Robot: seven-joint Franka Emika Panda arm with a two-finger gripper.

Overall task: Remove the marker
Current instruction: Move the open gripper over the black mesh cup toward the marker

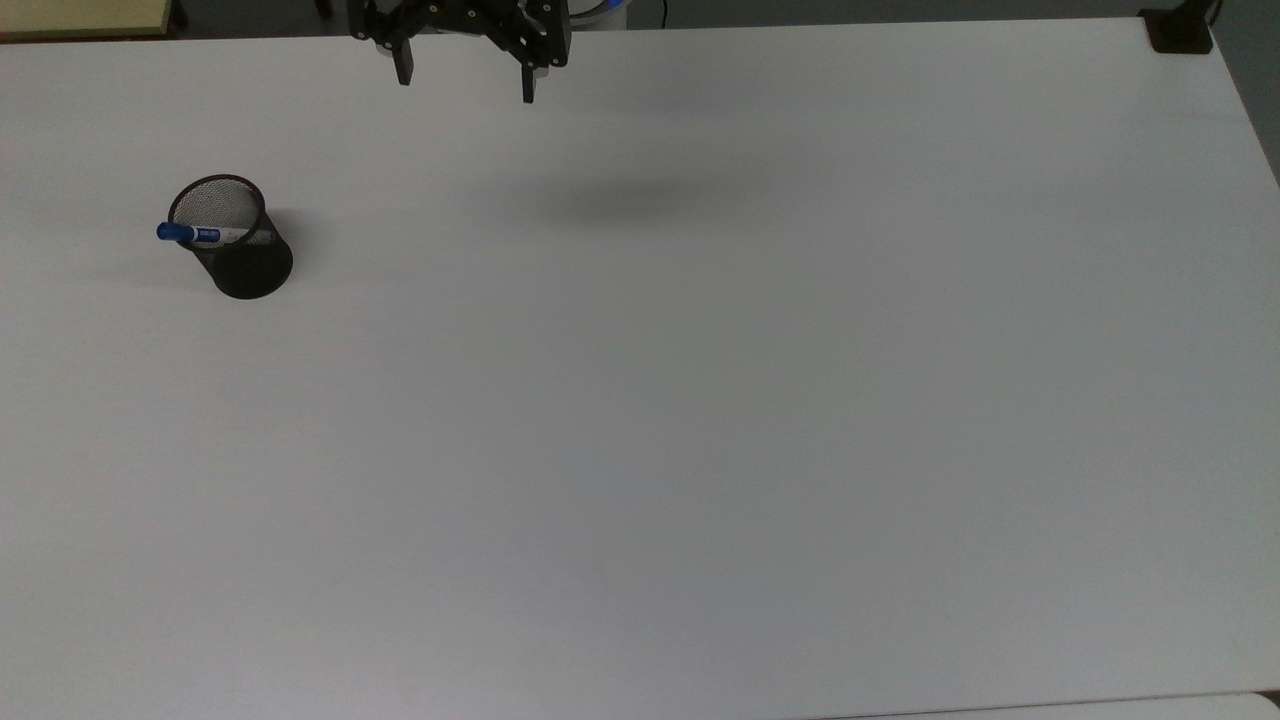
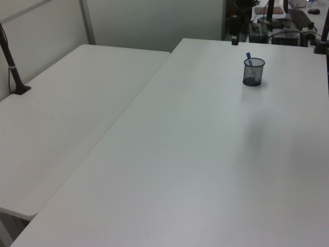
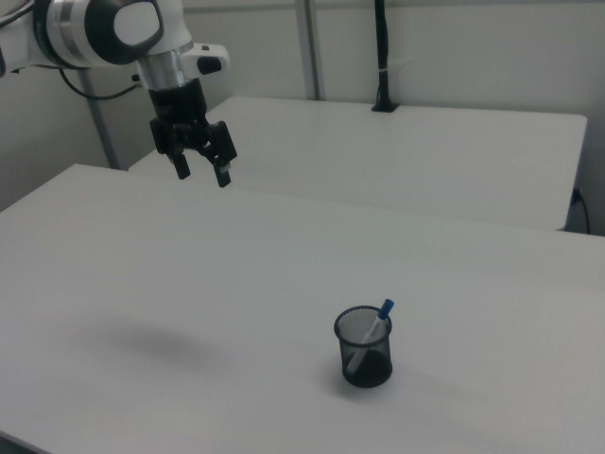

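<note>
The marker (image 1: 198, 234) has a white barrel and a blue cap. It stands tilted inside a black mesh cup (image 1: 241, 251) at the top view's left, its blue cap poking over the rim. The right view shows the marker (image 3: 372, 332) leaning in the cup (image 3: 364, 349) toward the right view's right. The left view has the cup (image 2: 253, 72) far back on the table with the marker's blue cap (image 2: 248, 56) above it. My gripper (image 1: 466, 86) hangs open high over the table's far edge, well away from the cup, and nothing is between its fingers (image 3: 200, 172).
The white table (image 1: 700, 400) stretches wide around the cup. A second white table (image 2: 67, 118) adjoins it on the left view's left. A black clamp post (image 3: 382, 57) stands at the back, and another black mount (image 1: 1180, 30) sits at the top view's upper right corner.
</note>
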